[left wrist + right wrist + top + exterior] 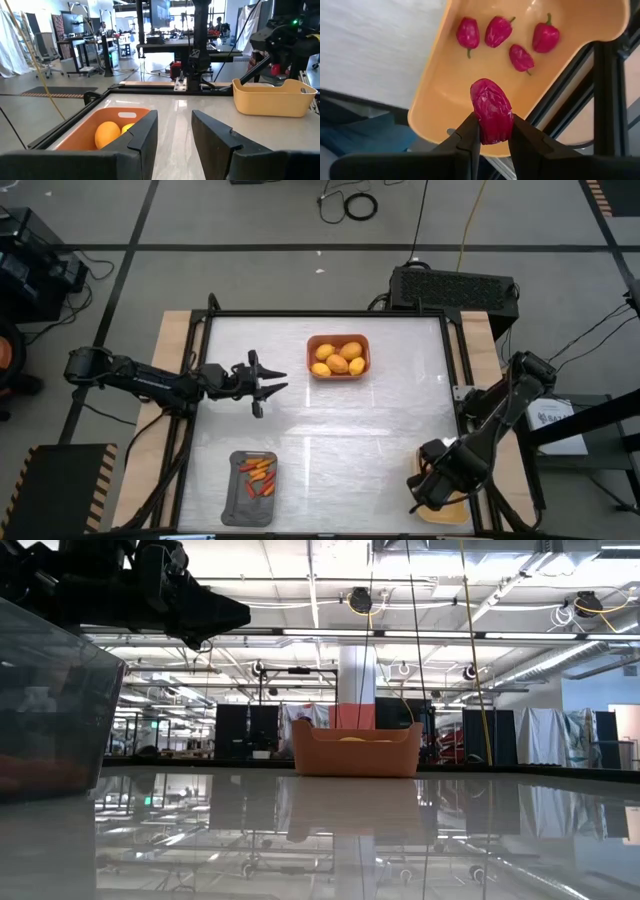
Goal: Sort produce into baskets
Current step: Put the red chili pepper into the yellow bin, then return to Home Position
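My right gripper [493, 132] hangs over the pale yellow basket [447, 510] at the table's near right corner, shut on a wrinkled red berry-like piece [492, 112]. Several more red pieces [521, 56] lie on that basket's floor. The orange-brown basket [338, 357] at the far middle holds several yellow lemons [340, 363]. The dark grey basket [254, 487] near the front holds orange-red sticks [259, 473]. My left gripper [275, 383] hovers open and level over the table's left half, holding nothing. My right gripper pinches the red piece between its two fingertips [470, 135], on the piece's two sides near one end [492, 134]. Most of the piece sticks out beyond the fingertips. The fingers point steeply down from above. The piece is lifted clear, above the yellow basket's floor [450, 95].
A black frame rail [452, 380] borders the glossy white table; the yellow basket sits against it at the right. The middle of the table [350, 440] is bare. A black box [452, 285] stands behind the far edge.
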You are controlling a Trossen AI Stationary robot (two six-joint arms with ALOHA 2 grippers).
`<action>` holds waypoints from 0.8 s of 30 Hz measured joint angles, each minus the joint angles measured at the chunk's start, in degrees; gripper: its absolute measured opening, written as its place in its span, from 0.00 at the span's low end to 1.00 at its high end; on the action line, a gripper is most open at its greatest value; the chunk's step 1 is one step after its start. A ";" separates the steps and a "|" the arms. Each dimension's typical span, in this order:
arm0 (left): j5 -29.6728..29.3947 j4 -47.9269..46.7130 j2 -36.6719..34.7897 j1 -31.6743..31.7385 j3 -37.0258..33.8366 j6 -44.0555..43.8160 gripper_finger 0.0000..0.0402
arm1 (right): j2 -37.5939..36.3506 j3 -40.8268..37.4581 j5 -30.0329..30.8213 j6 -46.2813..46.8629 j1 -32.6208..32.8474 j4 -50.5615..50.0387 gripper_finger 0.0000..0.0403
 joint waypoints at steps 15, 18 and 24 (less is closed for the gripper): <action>0.00 -0.07 0.00 0.00 0.00 0.07 0.32 | 0.01 0.00 0.10 -0.04 -0.13 -6.19 0.34; 0.00 -0.09 0.00 0.00 0.00 0.09 0.32 | 0.01 0.00 0.08 -0.04 -0.13 -6.16 0.39; 0.00 -0.09 0.00 0.00 0.00 0.09 0.32 | 0.01 0.00 1.70 -1.35 -0.11 -6.23 0.44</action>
